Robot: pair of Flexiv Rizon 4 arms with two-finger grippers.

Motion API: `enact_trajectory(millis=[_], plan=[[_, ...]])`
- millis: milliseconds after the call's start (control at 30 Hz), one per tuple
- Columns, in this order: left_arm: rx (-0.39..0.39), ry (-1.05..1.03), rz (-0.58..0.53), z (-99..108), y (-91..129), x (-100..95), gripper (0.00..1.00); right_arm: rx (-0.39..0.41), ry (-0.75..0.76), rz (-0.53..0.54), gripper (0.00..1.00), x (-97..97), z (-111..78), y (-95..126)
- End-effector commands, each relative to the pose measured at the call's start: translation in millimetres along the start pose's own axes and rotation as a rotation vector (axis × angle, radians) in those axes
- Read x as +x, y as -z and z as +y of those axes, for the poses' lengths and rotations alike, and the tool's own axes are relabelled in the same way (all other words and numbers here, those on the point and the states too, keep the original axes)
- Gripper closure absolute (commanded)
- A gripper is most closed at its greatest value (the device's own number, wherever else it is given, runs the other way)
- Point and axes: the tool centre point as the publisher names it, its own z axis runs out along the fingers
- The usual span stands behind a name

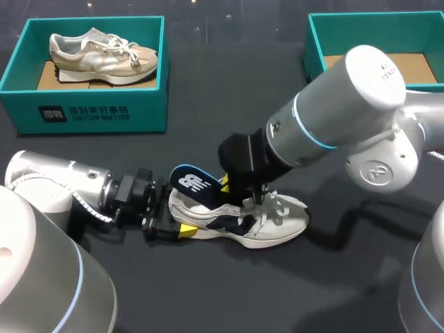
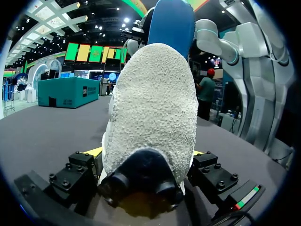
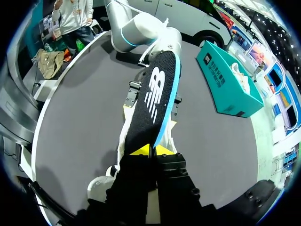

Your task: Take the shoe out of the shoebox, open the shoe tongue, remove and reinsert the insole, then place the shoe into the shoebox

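Trade-show demo stand: dark straight-edged table with a teal printed shoebox, high hall ceiling strung with spotlights, bright display screens behind.

A dark table is sitting under even light.
Its matte charcoal top is running flat from side to side, showing greyer where the light is falling and pooling soft shadows near its middle.
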Motion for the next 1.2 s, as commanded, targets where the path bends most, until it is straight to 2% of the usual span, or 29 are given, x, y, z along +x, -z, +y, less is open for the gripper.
enact_trajectory(millis=[33,267,300,333,367,400,567,667,900,1033,1100,1200], plan=[[-0.001,0.001,-0.001,1.8,-1.2,-1.3,1.0,0.028,0.013,0.062,1.0,-13.7,20.0,-15.9],[-0.001,0.001,-0.001,1.8,-1.2,-1.3,1.0,0.024,-0.003,0.096,1.0,-13.7,25.7,-18.6],[-0.001,0.001,-0.001,1.8,-1.2,-1.3,1.0,0.025,-0.011,0.102,0.94,-13.5,26.1,-18.3],[-0.001,0.001,-0.001,1.8,-1.2,-1.3,1.0,0.026,-0.017,0.106,0.75,-13.5,26.4,-17.8],[-0.001,0.001,-0.001,1.8,-1.2,-1.3,1.0,0.023,-0.025,0.11,0.63,-13.5,26.7,-16.9],[-0.001,0.001,-0.001,1.8,-1.2,-1.3,1.0,0.02,-0.034,0.115,0.57,-13.6,26.9,-16.0],[-0.001,0.001,-0.001,1.8,-1.2,-1.3,1.0,-0.005,-0.086,0.156,0.56,-15.2,27.3,-11.9],[-0.001,0.001,-0.001,1.8,-1.2,-1.3,1.0,-0.028,-0.118,0.196,0.53,-15.9,27.9,-10.4],[-0.001,0.001,-0.001,1.8,-1.2,-1.3,1.0,-0.066,-0.198,0.299,0.59,-17.2,28.9,-9.4],[-0.001,0.001,-0.001,1.8,-1.2,-1.3,1.0,-0.068,-0.239,0.367,0.53,-15.9,32.1,-10.9],[-0.001,0.001,-0.001,1.8,-1.2,-1.3,1.0,-0.07,-0.256,0.393,0.42,-14.7,34.2,-12.0],[-0.001,0.001,-0.001,1.8,-1.2,-1.3,1.0,-0.083,-0.284,0.427,0.41,-12.8,36.1,-14.4]])
